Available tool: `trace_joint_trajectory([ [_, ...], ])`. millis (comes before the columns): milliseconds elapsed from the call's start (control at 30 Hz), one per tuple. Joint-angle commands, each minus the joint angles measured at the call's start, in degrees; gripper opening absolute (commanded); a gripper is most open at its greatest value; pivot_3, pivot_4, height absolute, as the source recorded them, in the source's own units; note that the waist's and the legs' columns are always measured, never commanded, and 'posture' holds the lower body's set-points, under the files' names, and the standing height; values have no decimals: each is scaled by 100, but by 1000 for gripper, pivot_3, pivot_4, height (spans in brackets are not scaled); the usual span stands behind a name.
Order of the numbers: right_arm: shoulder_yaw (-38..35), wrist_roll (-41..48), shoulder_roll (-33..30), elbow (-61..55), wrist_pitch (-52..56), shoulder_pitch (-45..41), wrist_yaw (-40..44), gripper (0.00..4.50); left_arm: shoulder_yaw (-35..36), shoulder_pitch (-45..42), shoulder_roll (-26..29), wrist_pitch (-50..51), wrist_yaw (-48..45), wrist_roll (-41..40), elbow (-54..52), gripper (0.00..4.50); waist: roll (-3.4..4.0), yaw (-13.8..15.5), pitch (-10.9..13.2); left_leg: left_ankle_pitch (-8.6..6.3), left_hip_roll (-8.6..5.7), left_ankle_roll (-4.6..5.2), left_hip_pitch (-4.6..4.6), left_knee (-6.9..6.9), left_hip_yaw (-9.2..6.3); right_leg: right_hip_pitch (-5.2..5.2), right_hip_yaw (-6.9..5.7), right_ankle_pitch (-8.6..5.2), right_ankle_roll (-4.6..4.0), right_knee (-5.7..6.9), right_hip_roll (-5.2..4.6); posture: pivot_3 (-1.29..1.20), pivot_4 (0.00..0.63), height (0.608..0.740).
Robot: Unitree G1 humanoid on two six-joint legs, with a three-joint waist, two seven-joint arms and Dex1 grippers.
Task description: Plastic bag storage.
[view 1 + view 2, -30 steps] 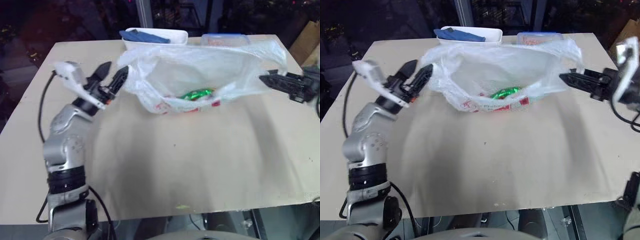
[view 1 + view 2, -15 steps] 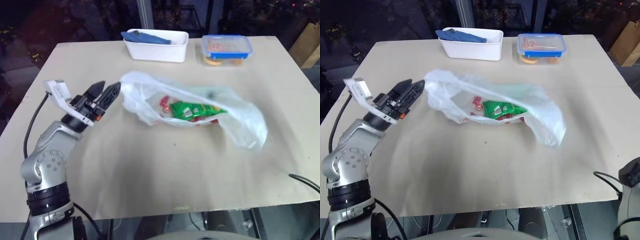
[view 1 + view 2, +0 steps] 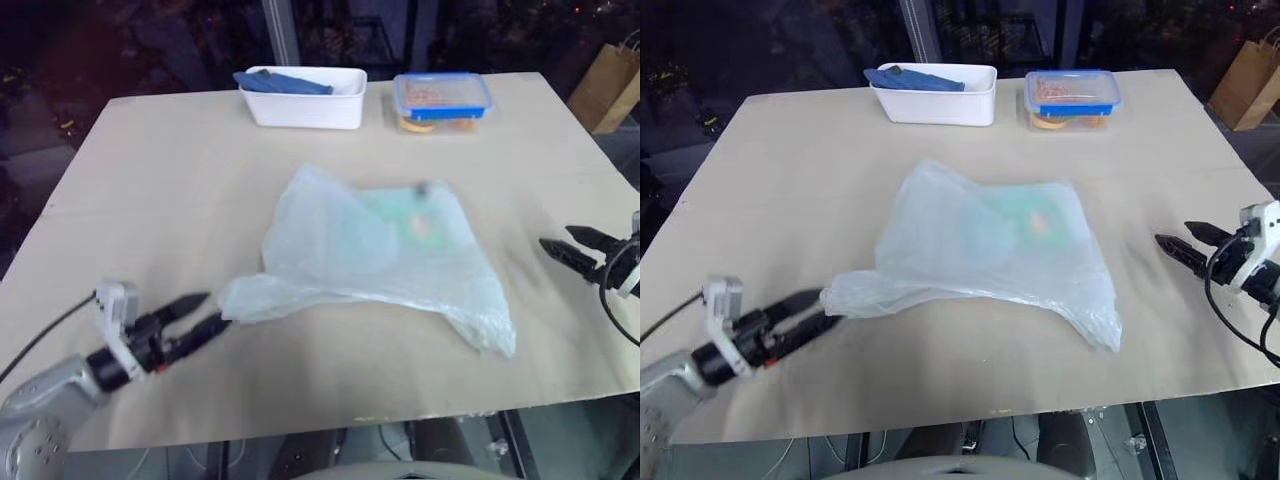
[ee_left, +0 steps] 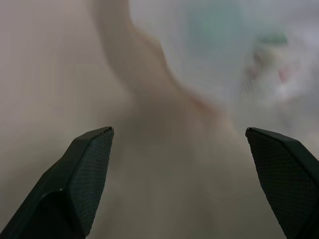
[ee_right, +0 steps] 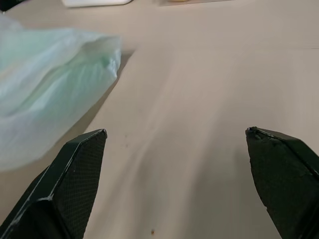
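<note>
**Film bag down on the table, both grippers off it**

Translucent white film is lying slack in the middle of the table (image 3: 150,160) now: the plastic bag (image 3: 375,250) has gone from being stretched open in the air between the two arms to a flattened, crumpled sheet on the board. A second ago each gripper held a side of its mouth up, with the green packet plain to see inside. Now that packet (image 3: 405,212) is only a faint green blur under the film.

And the arms have dropped away! The left gripper (image 3: 197,315) sits low near the front edge, fingers spread, tips just beside the bag's near-left corner; whether they touch the film I cannot tell. In the left wrist view the two fingers (image 4: 84,174) stand wide apart with nothing between them. The right gripper (image 3: 1185,243) is over at the right edge, well apart from the bag, also spread and empty; its wrist view shows bare board between the fingers.

At the back, the white tub (image 3: 305,97) and the blue-lidded box (image 3: 440,97) stand untouched.

For the task, that reads as a release: the bag is laid out flat, and gathering or folding it is probably what comes next.
</note>
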Motion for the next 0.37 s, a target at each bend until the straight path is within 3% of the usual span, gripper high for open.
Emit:
trace_joint_trajectory([
  [33, -98, 87, 104, -324, -227, 187, 266, 4500, 113, -106, -143, -757, 260, 714, 211, 4428, -1, 70, -1, 0, 5, 0, 1, 1, 0, 0, 0, 0, 0, 0, 5, 0, 150, 740],
  [200, 15, -279, 26, -127, -1187, 535, 1059, 4500, -123, -252, -247, -1564, 178, 1435, 648, 4428, -1, 124, -5, 1, 9, -2, 1, 20, 1, 4, -2, 4, -3, -1, 10, 0, 150, 740],
  [367, -25, -331, -89, 142, -1375, 516, 1430, 4500, -270, -194, -270, -2191, -187, 1719, 731, 4428, -1, 84, -5, 0, 10, -2, 0, 17, 5, 3, 3, 5, -3, -5, 11, 0, 150, 740],
])
